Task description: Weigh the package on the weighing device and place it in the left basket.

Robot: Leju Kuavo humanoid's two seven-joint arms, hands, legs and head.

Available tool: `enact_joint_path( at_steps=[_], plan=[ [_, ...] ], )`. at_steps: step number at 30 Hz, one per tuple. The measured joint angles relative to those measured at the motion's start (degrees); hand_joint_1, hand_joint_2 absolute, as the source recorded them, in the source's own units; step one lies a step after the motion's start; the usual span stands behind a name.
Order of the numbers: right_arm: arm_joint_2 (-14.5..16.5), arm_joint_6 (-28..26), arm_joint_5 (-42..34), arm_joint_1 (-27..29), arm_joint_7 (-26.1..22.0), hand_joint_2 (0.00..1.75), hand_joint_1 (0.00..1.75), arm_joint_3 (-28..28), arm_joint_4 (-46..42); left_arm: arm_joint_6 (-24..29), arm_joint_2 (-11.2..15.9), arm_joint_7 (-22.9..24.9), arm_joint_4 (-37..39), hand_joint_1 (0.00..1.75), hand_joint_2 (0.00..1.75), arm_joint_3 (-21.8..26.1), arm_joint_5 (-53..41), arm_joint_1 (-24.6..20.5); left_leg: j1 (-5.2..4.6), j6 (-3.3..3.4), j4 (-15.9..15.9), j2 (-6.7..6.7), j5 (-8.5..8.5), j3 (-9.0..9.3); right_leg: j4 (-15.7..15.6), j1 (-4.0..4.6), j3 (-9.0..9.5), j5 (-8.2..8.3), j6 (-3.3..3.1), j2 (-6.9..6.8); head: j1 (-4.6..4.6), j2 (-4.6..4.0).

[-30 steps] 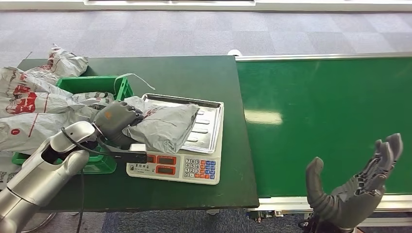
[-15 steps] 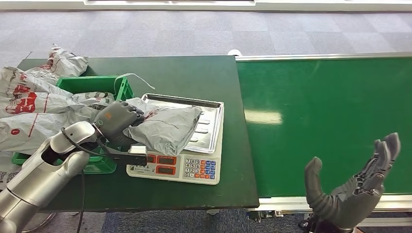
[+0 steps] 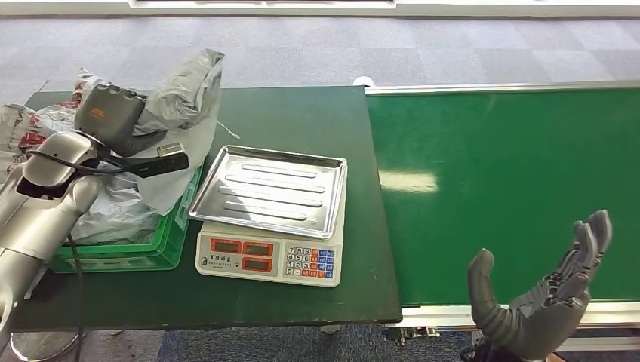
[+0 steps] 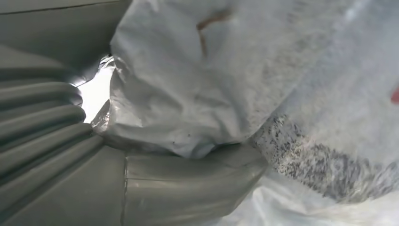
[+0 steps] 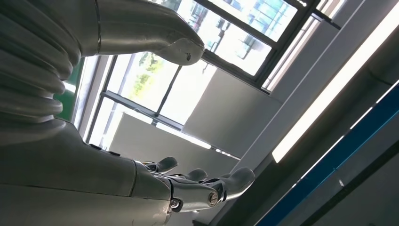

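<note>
Lifted off the scale point(image 3: 268, 219) within the last 0.5 s: the package point(image 3: 177, 94), gripped by the left hand point(image 3: 113, 113) and now raised above the green basket point(image 3: 162, 245), left of the scale. Steel pan bare, so weighing judged done. Only the lowering and release into the basket left. Right hand point(image 3: 543, 302) idle, fingers spread, holding nothing, right of the scale beside the conveyor belt point(image 3: 513, 181).
</note>
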Motion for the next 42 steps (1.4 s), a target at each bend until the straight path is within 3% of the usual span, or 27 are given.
enact_joint_path(
  at_steps=[10,20,37,38,40,41,42],
  plan=[
    [0.00,0.00,0.52,-0.84,0.86,1.75,0.00,2.60,0.00,1.77,-0.98,0.53,11.04,1.75,1.75,3.14,-2.02,-5.56,-0.01,0.00,0.00,-0.04,0.00,-0.04,0.00,-0.02,0.00,0.00,0.00,-0.02,0.01,0.00],
    [-0.01,0.00,1.13,-1.14,1.32,1.75,0.00,3.76,0.00,1.29,-2.46,3.12,15.90,1.75,1.75,3.18,-5.01,-6.90,-0.01,0.00,0.00,-0.03,0.00,-0.03,0.01,-0.01,0.00,0.00,0.00,-0.02,0.00,0.00],
    [-0.02,0.00,0.98,-1.09,1.23,1.75,0.00,4.04,0.00,-2.98,-1.66,5.98,24.73,1.75,1.75,3.14,-10.83,-7.74,-0.01,0.00,0.00,-0.06,0.00,-0.05,0.02,-0.02,0.00,-0.01,-0.01,-0.05,0.00,0.00],
    [-0.02,0.00,0.99,-1.02,1.21,1.75,0.00,4.04,0.00,-3.71,-1.53,6.38,25.04,1.46,1.75,3.13,-11.36,-7.73,-0.01,0.00,0.00,-0.06,0.00,-0.05,0.02,-0.02,0.00,-0.01,-0.01,-0.04,0.00,0.00],
    [-0.02,0.00,1.08,-0.64,1.13,1.75,0.00,4.03,0.00,-4.84,-1.13,7.40,25.73,0.58,1.75,3.11,-12.05,-7.58,-0.01,-0.01,0.00,-0.04,0.00,-0.06,0.02,-0.01,-0.01,-0.01,-0.01,-0.02,0.00,0.00],
    [-0.02,0.00,1.15,-0.38,1.10,1.75,0.00,4.02,0.00,-5.14,-0.80,7.91,26.09,0.15,1.31,3.11,-12.23,-7.43,0.00,-0.01,-0.01,-0.04,0.00,-0.06,0.02,-0.01,-0.02,-0.01,-0.01,-0.01,0.00,0.00],
    [-0.02,0.00,1.22,-0.15,1.08,1.75,0.00,4.02,0.00,-5.21,-0.47,8.29,26.40,0.00,0.87,3.11,-12.34,-7.22,0.00,-0.01,-0.01,-0.03,0.00,-0.06,0.02,0.00,-0.03,-0.01,-0.02,-0.01,-0.01,0.00]
  ],
)
